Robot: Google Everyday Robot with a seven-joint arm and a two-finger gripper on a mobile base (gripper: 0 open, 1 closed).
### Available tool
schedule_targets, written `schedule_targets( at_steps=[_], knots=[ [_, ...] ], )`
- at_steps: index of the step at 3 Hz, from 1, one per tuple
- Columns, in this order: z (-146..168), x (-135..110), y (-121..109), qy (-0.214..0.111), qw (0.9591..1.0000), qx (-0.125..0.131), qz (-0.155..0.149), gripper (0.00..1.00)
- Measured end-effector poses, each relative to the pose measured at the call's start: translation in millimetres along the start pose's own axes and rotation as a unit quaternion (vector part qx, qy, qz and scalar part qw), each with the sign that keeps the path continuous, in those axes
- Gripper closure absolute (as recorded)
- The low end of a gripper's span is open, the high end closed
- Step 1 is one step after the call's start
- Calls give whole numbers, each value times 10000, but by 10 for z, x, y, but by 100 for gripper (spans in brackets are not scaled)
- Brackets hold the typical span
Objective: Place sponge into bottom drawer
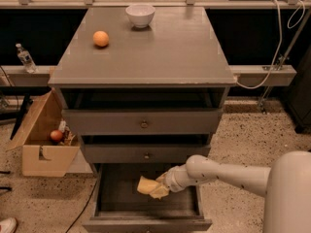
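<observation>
The pale yellow sponge [147,187] is inside the open bottom drawer [146,223], low over its dark wood floor, right of centre. My gripper [159,185] reaches in from the right at the end of the white arm and is shut on the sponge's right end. The drawer is pulled out toward the camera, its front panel at the bottom edge of the view. Whether the sponge touches the floor I cannot tell.
An orange [101,38] and a white bowl [140,14] sit on the cabinet top. The two upper drawers [144,124] stand slightly open above the arm. A cardboard box [41,142] stands on the floor at left, and a bottle [24,57] stands on the ledge.
</observation>
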State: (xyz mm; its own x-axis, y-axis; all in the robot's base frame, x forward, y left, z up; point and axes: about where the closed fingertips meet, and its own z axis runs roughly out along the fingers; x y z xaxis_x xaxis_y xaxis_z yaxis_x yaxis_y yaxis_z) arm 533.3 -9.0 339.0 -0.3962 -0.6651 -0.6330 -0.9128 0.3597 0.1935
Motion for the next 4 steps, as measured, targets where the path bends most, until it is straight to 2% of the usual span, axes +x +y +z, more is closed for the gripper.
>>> schedule_targets(
  at_steps=[1,2,3,4],
  knots=[
    [288,298,-105,56,9995,247,207,100],
    [490,435,-228,98,9978,556,348,100],
    [666,519,-411,82,9950,839,530,82],
    [812,645,-560,126,9907,1092,797,57]
  ],
)
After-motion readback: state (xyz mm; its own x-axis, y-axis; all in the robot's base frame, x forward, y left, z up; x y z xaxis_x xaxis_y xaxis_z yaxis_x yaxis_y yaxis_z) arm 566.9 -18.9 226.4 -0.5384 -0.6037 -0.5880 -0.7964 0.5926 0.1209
